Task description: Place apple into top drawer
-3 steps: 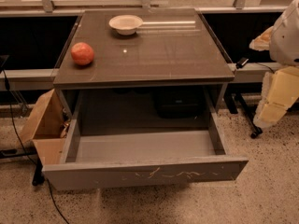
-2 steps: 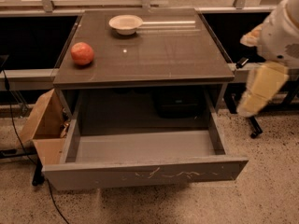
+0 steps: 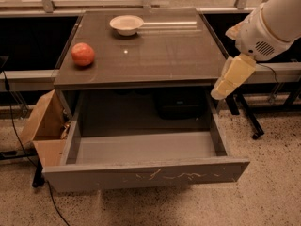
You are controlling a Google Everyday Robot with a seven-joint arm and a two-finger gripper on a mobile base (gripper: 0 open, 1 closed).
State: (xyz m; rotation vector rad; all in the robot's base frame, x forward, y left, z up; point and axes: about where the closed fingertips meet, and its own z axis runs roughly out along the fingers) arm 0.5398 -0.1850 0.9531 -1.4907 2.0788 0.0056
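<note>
One pincer (image 3: 219,93) moved nearer table (image 3: 164,55) edge, grip unclear, apple (image 3: 83,54) unmoved, top drawer (image 3: 146,175) open

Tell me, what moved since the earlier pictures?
The pincer swung left and a little up, from far out on the right to just beside the table's right edge. Nothing was picked up. The apple and the bowl stayed where they were on the table, and the top drawer stayed pulled open.
</note>
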